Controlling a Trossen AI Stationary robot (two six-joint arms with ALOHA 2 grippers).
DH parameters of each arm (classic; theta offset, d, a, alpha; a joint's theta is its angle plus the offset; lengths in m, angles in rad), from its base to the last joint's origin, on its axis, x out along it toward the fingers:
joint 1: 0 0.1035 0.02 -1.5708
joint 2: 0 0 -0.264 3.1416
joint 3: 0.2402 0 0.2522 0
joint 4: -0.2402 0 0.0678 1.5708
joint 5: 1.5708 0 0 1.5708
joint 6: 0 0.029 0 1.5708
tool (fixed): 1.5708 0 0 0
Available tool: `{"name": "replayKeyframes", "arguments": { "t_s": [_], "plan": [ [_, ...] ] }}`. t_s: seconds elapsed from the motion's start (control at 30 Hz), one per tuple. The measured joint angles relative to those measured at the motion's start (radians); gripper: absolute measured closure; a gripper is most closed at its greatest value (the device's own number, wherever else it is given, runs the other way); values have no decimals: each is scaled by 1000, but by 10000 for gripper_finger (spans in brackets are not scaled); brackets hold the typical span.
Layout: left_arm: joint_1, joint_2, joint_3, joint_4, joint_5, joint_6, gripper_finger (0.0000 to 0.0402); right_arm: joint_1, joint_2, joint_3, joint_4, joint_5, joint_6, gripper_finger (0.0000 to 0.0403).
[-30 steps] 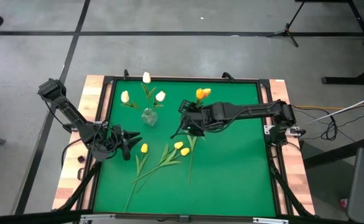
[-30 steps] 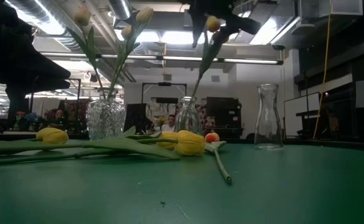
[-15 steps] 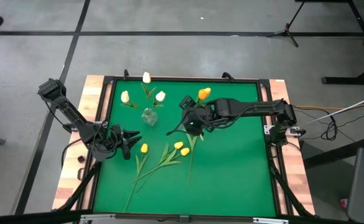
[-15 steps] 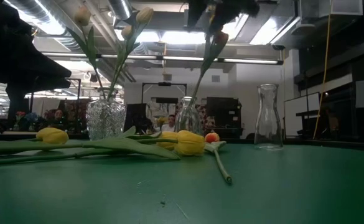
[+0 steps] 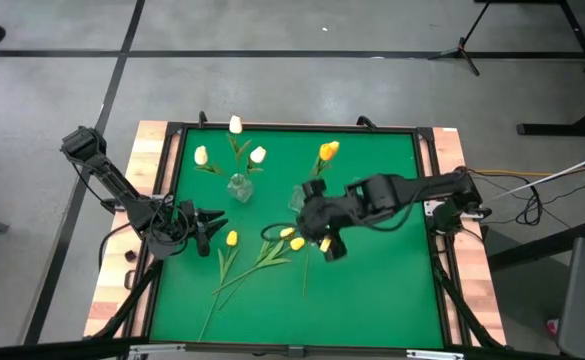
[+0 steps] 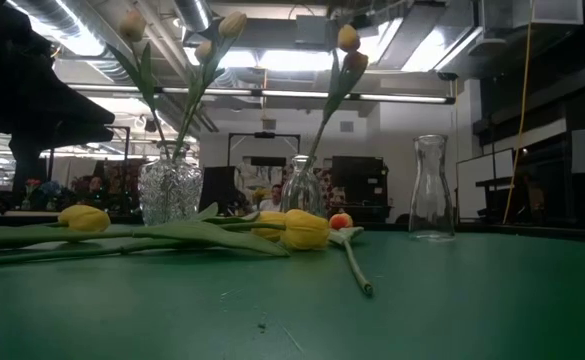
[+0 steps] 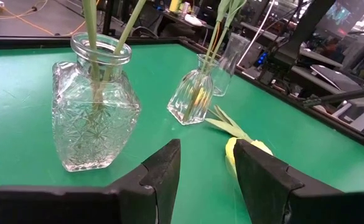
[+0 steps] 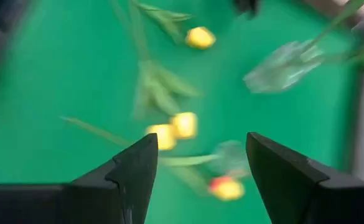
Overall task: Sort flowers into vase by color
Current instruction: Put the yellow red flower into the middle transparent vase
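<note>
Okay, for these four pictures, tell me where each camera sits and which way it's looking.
High: overhead, straight down; both arms, left gripper, right gripper.
Low: table height, level across yellow tulips; left arm at the edge.
Left wrist: past its open fingers at cut-glass vase.
Right wrist: down past open fingers.
Shared: cut-glass vase, high and low views.

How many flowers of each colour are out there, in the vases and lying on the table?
White tulips: 3
Yellow tulips: 3
Orange-yellow tulips: 3
Total: 9
</note>
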Motion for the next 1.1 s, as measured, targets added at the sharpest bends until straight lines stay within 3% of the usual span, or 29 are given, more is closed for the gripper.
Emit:
{"name": "replayKeyframes", "arguments": {
  "t_s": [0.17,0.3,0.8,1.1],
  "plan": [
    [0,0,0,0,2,-1,254,62,0,-39,-56,-155,252,159],
    [0,0,0,5,27,-25,254,122,1,-103,-79,-194,268,159],
    [0,0,0,139,221,-6,254,173,1,-278,98,-194,345,159],
    [-14,0,0,375,323,249,254,180,-1,-296,138,-213,337,159]
  ]
}}
